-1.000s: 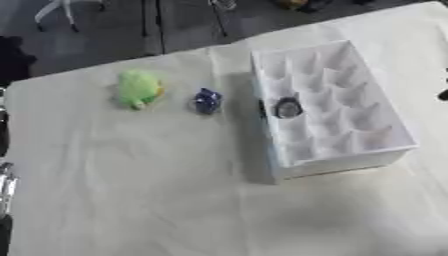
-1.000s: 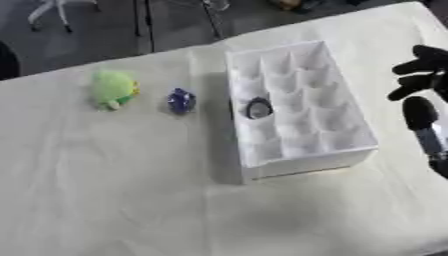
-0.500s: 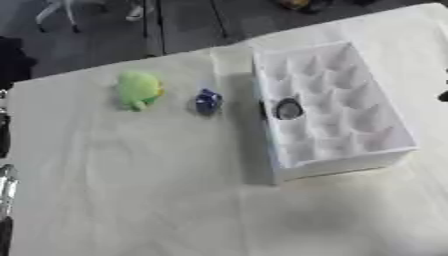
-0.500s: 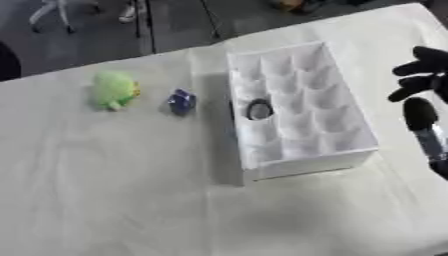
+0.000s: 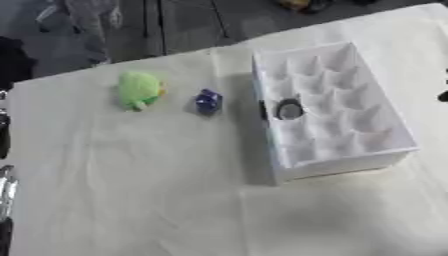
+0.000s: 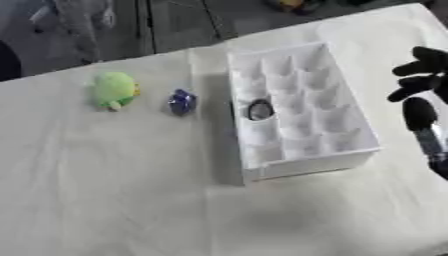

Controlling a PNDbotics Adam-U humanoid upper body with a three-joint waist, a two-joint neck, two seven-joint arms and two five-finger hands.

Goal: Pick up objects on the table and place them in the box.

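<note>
Only partly visible, right robot hand (image 6: pixel 420 85) edge-cropped.

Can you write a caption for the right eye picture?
Green toy and blue thing wait left of the box; robot hand hovers right.

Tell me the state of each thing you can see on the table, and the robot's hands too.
White box: open-topped, divided into compartments, one filled.
Dark round object: lying in a compartment on the box's left side.
Green toy: on the table, left of the box, untouched.
Blue object: on the table between the green toy and the box.
Right hand: right of the box, holding nothing.
Left hand: partly in view at the left edge.
</note>
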